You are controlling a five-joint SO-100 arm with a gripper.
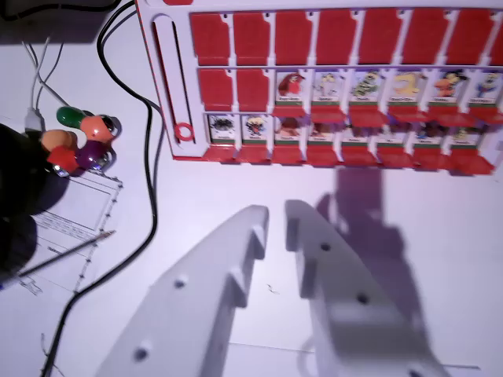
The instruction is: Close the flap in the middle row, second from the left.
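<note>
A red-and-white flap board (169,94) lies across the top of the wrist view. Its top row shows only red flaps. In the middle row the first flap (213,89) and the second flap from the left (253,89) show plain red, while the ones to their right, starting at the third flap (291,86), show character pictures. Every flap in the bottom row (255,127) shows a picture. My gripper (276,210), with two white fingers (236,259), hovers over the bare table below the board and touches nothing. Its jaws stand a narrow gap apart, holding nothing.
Black cables (153,157) run down the table left of the board. Further left sit a cluster of coloured balls (86,141), a dark object (16,196) and a printed sheet (78,212) with a pen. A red ring (183,131) sits in the board's left slot.
</note>
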